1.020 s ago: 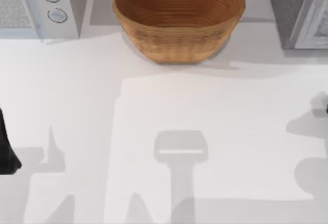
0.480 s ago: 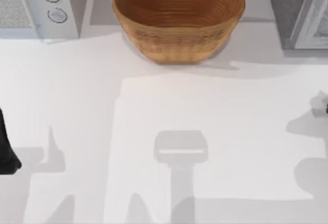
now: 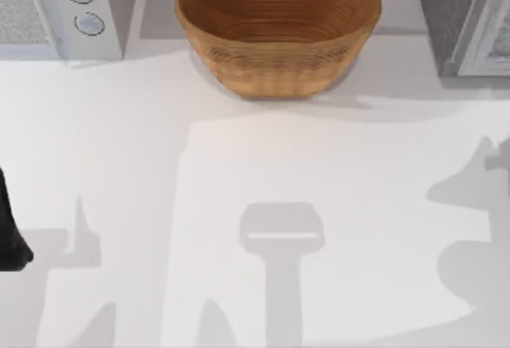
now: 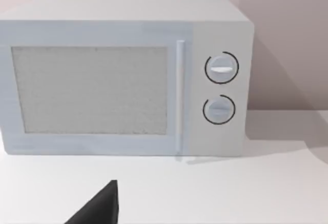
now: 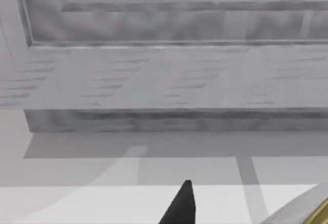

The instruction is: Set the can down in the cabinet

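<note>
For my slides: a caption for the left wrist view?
White microwave with two dials on the table, seen from the left wrist.

The left arm's matte black, angular casing [image 3: 9, 228] is plain and unmarked. Each wrist view shows one matte black, pointed finger [image 4: 100, 206] [image 5: 180, 206] of that arm's claw.

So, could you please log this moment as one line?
left end effector: parked, facing microwave | right end effector: before cabinet front | can: likely the rim beside it, not yet in cabinet
</note>
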